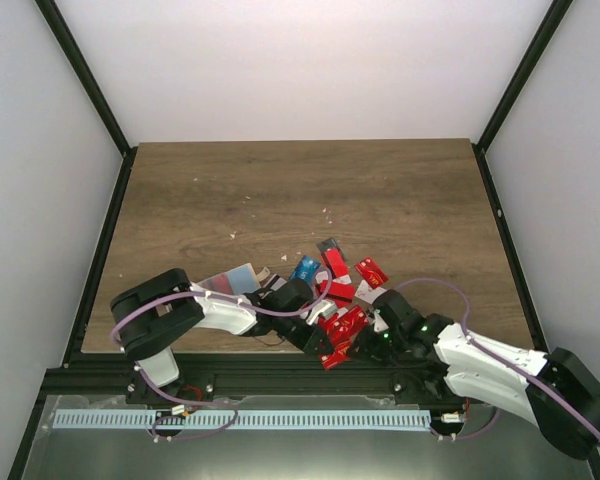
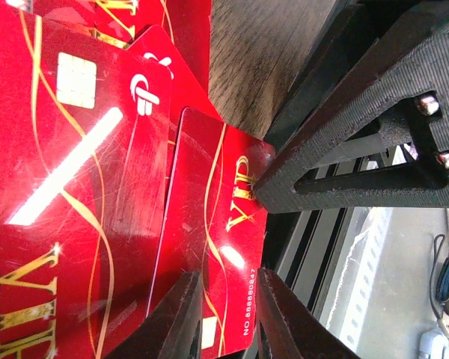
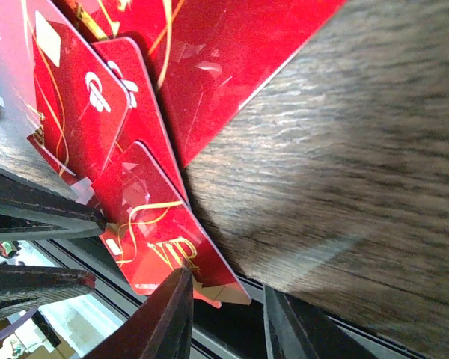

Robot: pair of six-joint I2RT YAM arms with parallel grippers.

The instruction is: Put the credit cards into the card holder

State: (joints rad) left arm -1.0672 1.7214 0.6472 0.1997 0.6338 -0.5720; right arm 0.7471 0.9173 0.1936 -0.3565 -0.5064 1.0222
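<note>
Top view: the left hand (image 1: 315, 335) and right hand (image 1: 368, 345) meet at the desk's (image 1: 280, 190) near edge, where the credit cards (image 1: 335, 285) lie heaped. A tan piece, probably the card holder (image 1: 264, 273), sits at the heap's left.

Left wrist: narrowed jaws straddle a red card (image 2: 224, 247) overhanging that edge, presumably so a finger can reach beneath. Whether they are clenched cannot be told.

Right wrist: its jaws bracket what seems to be the same card's corner, grip equally unsettled.

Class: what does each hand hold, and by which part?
Cannot be told for sure: the left hand straddles a red VIP card's numbered end, the right hand seemingly that card's corner.
</note>
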